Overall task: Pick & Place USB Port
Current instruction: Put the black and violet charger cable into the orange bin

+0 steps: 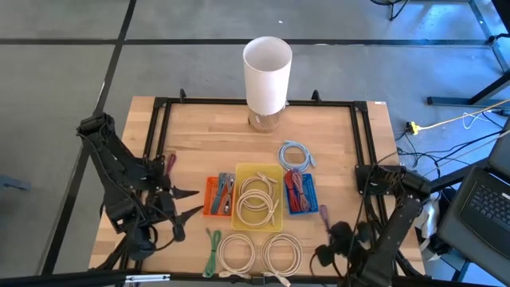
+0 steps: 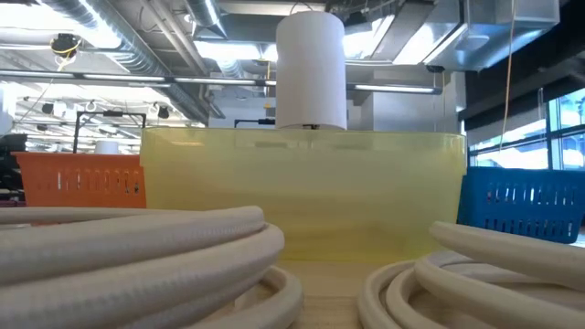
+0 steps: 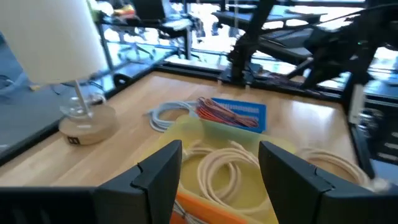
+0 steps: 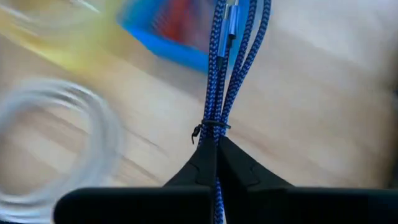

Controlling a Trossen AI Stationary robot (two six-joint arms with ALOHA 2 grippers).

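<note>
Since my right end effector is clamped on the blue braided cable near the desk's front right corner, I'd lift straight up (slowly) toward the blue bin, left end effector apart.

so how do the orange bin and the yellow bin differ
The orange bin is narrow and sits left of the yellow bin, which is wider and longer. The orange bin holds thin teal and grey cables; the yellow bin holds coiled cream cables. In the low view the orange bin's wall is slotted, the yellow bin's see-through. Both sit side by side on the table.
</note>
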